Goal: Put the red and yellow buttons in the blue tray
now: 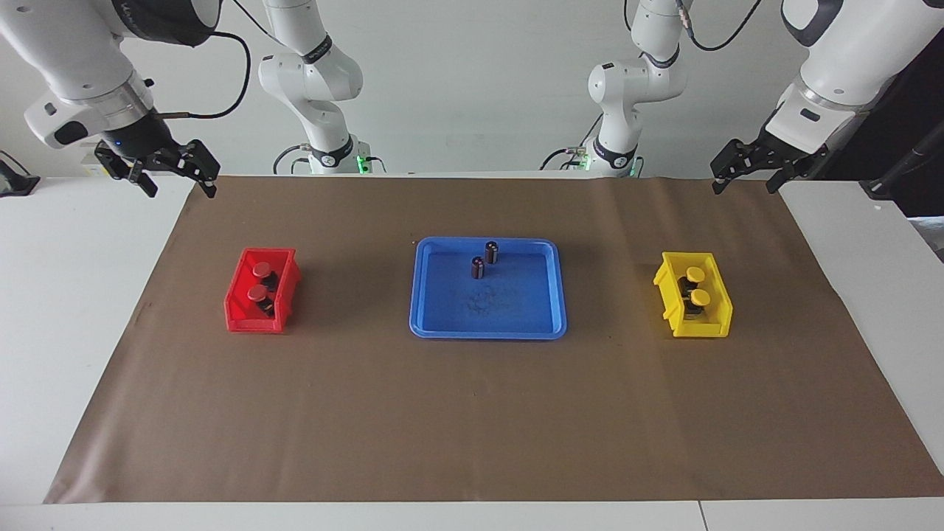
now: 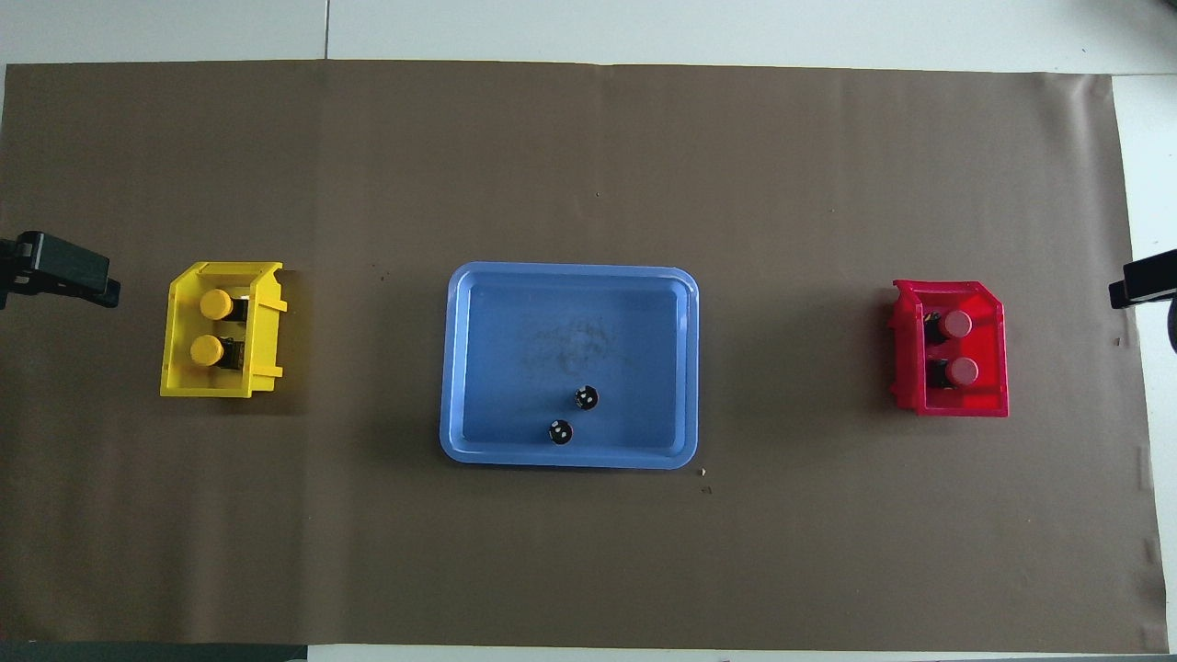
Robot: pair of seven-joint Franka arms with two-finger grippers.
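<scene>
Two red buttons [image 1: 260, 271] [image 1: 257, 293] lie in a red bin [image 1: 254, 323] toward the right arm's end; they also show in the overhead view [image 2: 956, 324] [image 2: 963, 371]. Two yellow buttons [image 1: 694, 274] [image 1: 700, 298] lie in a yellow bin [image 1: 700, 328] toward the left arm's end, also in the overhead view [image 2: 215, 304] [image 2: 206, 350]. The blue tray [image 1: 487, 333] [image 2: 570, 273] sits mid-table with no coloured buttons in it. My right gripper [image 1: 181, 190] [image 2: 1140, 283] and left gripper [image 1: 743, 188] [image 2: 64, 276] hang open and empty over the table's ends, raised and waiting.
Two dark cylinders [image 1: 491, 252] [image 1: 478, 267] stand upright in the tray's part nearest the robots, also in the overhead view [image 2: 586, 397] [image 2: 560, 431]. A brown mat [image 1: 472, 413] covers the table. The red bin [image 2: 956, 405] and yellow bin [image 2: 207, 386] flank the tray.
</scene>
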